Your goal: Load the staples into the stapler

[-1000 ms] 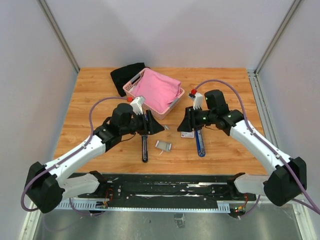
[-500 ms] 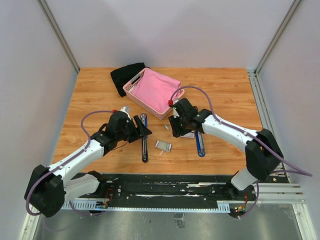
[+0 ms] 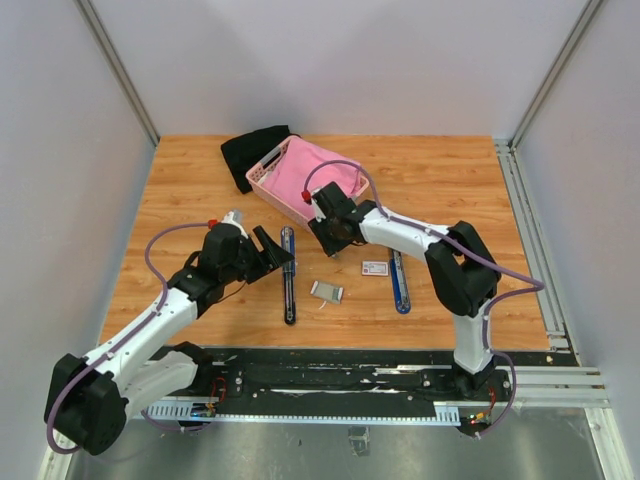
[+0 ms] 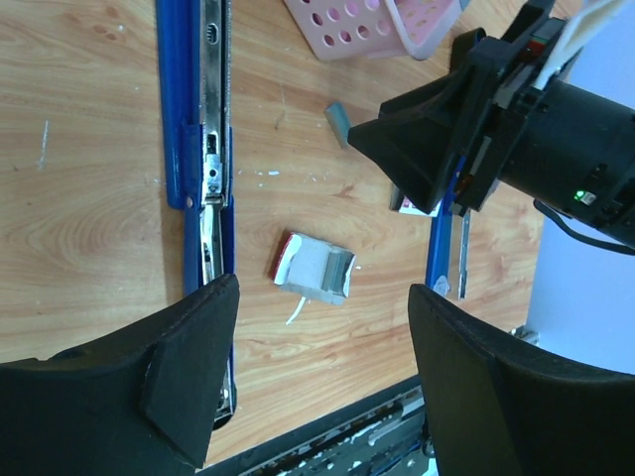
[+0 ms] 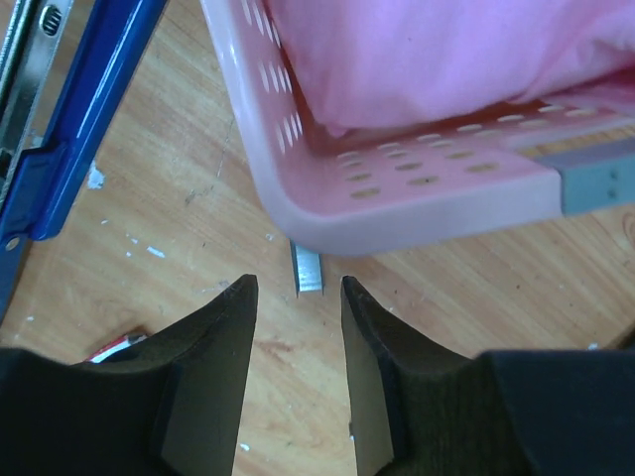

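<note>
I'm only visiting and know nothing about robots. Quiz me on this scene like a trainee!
1. True or false: the left gripper is shut on the blue stapler.
2. The staples lie: A) in the left gripper; B) on the table near the blue stapler; C) inside the blue stapler.
3. Whose wrist camera shows a small silvery strip just beyond its fingertips?
Key: 1 false, it is open; 2 B; 3 the right gripper.
</note>
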You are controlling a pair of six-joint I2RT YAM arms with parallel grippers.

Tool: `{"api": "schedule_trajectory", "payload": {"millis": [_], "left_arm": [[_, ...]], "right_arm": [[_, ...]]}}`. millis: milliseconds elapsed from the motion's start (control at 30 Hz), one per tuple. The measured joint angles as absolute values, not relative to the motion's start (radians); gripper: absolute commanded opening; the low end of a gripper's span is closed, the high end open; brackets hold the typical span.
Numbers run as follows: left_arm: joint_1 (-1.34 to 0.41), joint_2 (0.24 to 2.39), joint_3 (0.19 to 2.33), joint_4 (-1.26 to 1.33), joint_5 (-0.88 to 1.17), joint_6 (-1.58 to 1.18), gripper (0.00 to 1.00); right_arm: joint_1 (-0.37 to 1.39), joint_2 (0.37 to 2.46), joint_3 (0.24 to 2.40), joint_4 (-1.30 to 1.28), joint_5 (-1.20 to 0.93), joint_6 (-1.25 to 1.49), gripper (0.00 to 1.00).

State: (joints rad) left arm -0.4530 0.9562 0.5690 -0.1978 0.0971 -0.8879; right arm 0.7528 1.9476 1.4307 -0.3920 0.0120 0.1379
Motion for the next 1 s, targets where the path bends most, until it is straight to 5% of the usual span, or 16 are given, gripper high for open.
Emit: {"api": "schedule_trajectory", "payload": {"millis": [1000], "left_arm": [[-0.433, 0.979, 0.572, -0.221, 0.092, -0.869, 0.74]], "right_arm": [[0.766, 2.081, 1.518, -0.436, 0.02, 0.062, 0.18]]}}
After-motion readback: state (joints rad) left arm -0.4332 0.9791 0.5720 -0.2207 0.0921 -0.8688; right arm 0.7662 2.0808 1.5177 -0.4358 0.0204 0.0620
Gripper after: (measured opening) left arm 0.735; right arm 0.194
